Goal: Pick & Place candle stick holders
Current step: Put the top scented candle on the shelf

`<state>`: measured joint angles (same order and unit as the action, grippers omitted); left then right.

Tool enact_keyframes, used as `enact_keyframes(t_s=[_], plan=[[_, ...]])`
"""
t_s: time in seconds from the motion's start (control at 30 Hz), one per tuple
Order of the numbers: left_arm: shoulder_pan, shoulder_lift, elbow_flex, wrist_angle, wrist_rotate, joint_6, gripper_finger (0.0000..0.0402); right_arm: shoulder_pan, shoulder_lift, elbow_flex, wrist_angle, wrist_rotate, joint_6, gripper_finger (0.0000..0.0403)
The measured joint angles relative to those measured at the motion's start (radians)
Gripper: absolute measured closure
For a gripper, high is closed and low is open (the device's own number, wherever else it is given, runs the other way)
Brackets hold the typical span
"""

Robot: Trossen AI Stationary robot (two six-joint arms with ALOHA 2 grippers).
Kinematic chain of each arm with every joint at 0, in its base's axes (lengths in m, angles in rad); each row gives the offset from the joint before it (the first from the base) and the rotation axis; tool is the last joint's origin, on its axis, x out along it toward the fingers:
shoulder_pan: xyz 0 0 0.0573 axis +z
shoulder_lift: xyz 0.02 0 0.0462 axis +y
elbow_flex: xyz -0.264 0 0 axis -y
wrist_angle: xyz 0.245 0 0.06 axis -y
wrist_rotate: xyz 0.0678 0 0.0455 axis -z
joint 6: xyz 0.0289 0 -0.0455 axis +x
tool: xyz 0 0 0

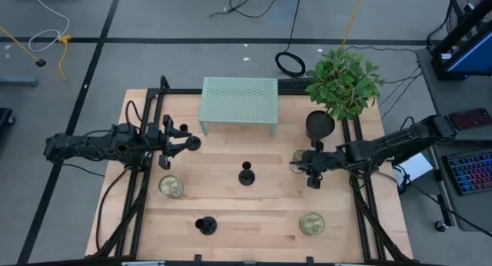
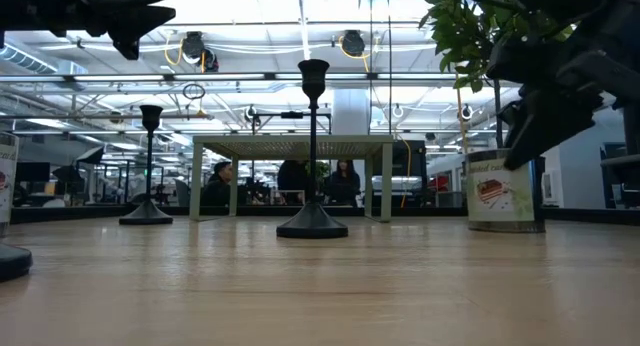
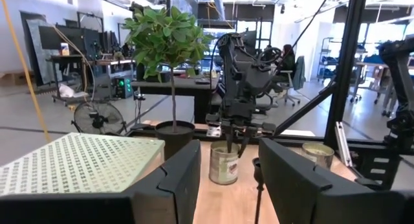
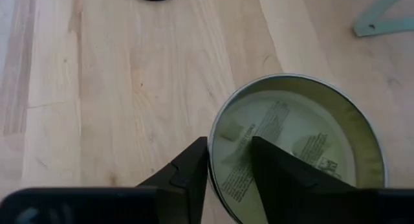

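Observation:
Three black candle stick holders stand upright on their round bases: one mid-table [image 1: 246, 174], one near the front edge [image 1: 205, 225], and one at the left [image 1: 194, 143], just ahead of my left gripper [image 1: 183, 143]. That gripper is level, open and empty [image 3: 229, 179], higher than that holder's cup [image 3: 257, 163]. My right gripper [image 1: 309, 171] points down, open, over a pale greenish-gold can [image 4: 297, 146]. One finger stands outside the can's rim and one over its inside [image 4: 229, 166]. My right gripper comes from above with its fingers astride the can's rim [image 4: 212, 143], the can standing upright on the table. I cannot tell whether either finger touches the rim.
Two more cans stand at the front left [image 1: 171, 187] and front right [image 1: 311, 224]. A pale green perforated rack [image 1: 239, 104] stands at the far middle. A potted plant [image 1: 342, 81] stands at the far right, close behind my right arm. People sit in the room beyond.

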<state>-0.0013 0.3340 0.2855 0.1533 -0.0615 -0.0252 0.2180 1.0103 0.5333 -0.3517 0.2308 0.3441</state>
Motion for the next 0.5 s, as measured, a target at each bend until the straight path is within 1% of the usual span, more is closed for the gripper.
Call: enact_keyframes(t_s=[0.13,0.27,0.3,0.5], plan=[[0.0,0.0,0.0,0.001,0.0,0.001,0.024,0.0,0.0,0.001,-0.005,0.001,-0.017,0.0335],[0.0,0.0,0.0,0.001,0.0,-0.003,0.024,0.0,0.001,0.001,0.037,0.0,-0.022,0.0388],[0.0,0.0,0.0,0.001,0.0,-0.003,0.024,0.0,0.001,-0.001,0.059,-0.001,-0.027,0.0394],[0.0,0.0,0.0,0.001,-0.001,-0.004,0.024,-0.002,0.002,-0.001,0.233,-0.004,-0.065,0.0397]])
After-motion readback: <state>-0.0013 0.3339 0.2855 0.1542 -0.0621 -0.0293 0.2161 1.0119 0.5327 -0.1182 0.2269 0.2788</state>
